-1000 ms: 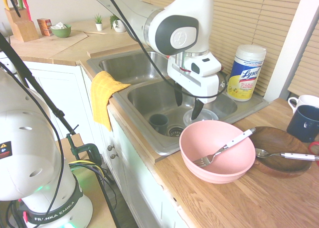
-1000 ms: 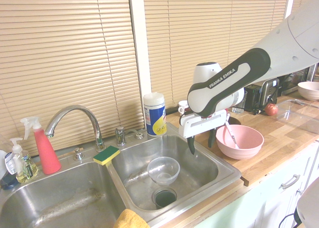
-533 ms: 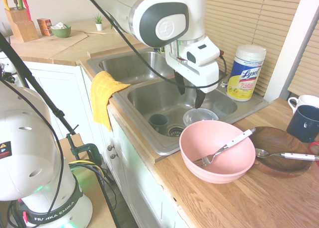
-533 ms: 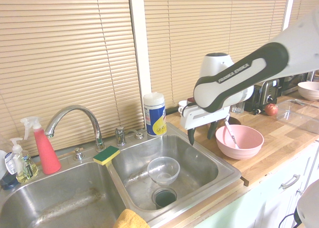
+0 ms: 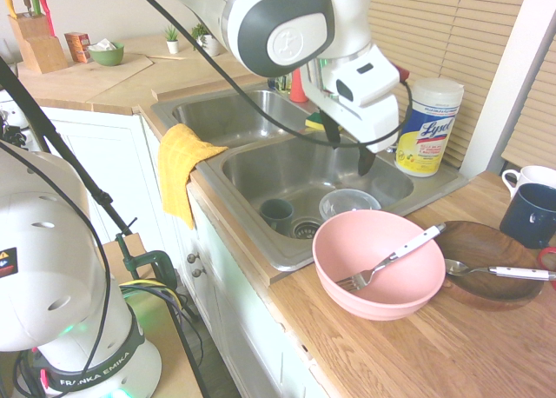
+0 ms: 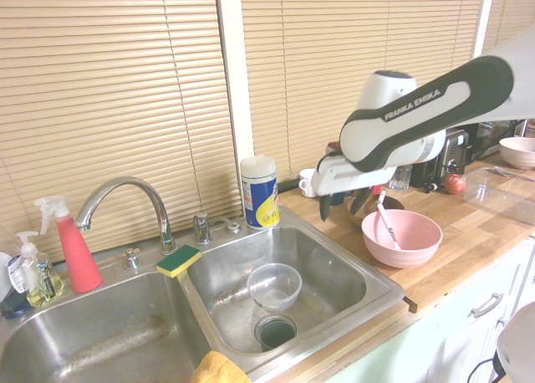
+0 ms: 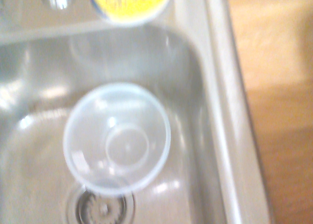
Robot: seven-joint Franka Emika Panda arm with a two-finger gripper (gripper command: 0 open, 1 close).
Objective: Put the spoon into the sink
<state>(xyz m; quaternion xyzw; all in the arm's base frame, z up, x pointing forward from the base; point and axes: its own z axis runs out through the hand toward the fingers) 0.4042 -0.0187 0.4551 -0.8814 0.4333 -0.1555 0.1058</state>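
One exterior camera looks along the counter; the other faces the blinds; the wrist looks down closely. All share the sink [image 5: 287, 185].

The spoon [image 5: 497, 271] had a shiny silver bowl and a long white handle, and it lay flat across a dark wooden plate [image 5: 486, 257] on the countertop, bowl end toward the pink bowl [image 5: 379, 263], well apart from the sink [image 5: 261, 168]. The sink was a stainless steel double basin, with a curved chrome faucet [image 6: 121, 199] behind the divider. The spoon wasn't in it.
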